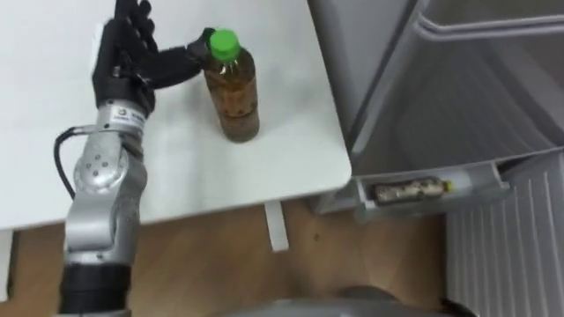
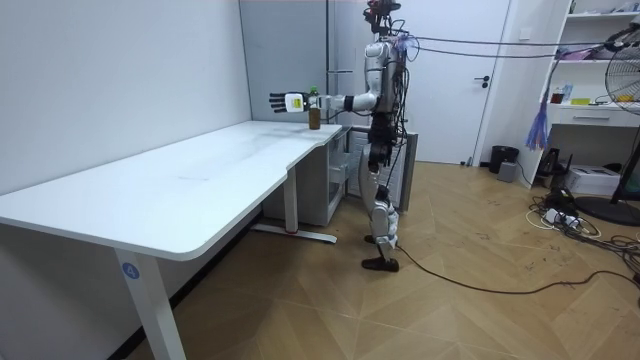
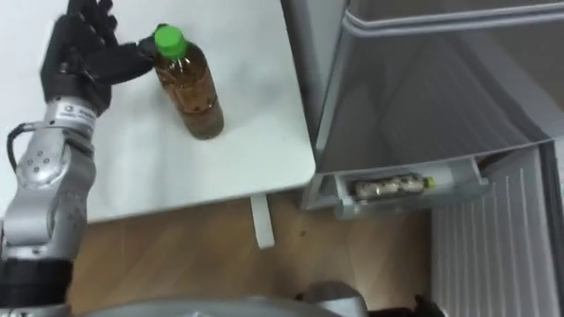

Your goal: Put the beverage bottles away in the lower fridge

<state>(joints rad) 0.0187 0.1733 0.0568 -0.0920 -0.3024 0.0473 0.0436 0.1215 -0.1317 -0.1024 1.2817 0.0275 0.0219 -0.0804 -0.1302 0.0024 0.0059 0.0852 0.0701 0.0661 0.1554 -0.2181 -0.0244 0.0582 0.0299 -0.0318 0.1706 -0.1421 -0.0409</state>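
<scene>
Amber drink fills the clear plastic bottle with a green cap (image 1: 231, 88), which stands upright on the white table (image 1: 264, 167) near its right-hand edge in the left eye view. The black left robot hand (image 1: 128, 57) is raised just to the bottle's left. Its fingers (image 1: 132, 22) are straight and point away from the robot, and its thumb stretches sideways to the bottle's neck under the cap (whether it actually touches, I cannot tell). The robot hand is released and clasps nothing. Its silver forearm comes in from the lower left across the table's near edge. To the right is the open grey fridge (image 1: 458, 79). Low on it, a pale plastic shelf (image 1: 480, 180) holds a second small bottle (image 1: 407, 188) lying on its side.

The right eye view shows less table to the left of the robot hand (image 3: 79, 53) and more of the fridge's right side. The green-capped bottle (image 3: 189, 88) is again just right of the thumb.

The room view adds the robot's stance. It stands upright on a wooden floor (image 2: 450, 310) at the long table's far end, beside the fridge (image 2: 290, 50). Its left arm is held out level over the tabletop, with the robot hand (image 2: 279, 101) just past the bottle (image 2: 314, 117) on the room view's left.
</scene>
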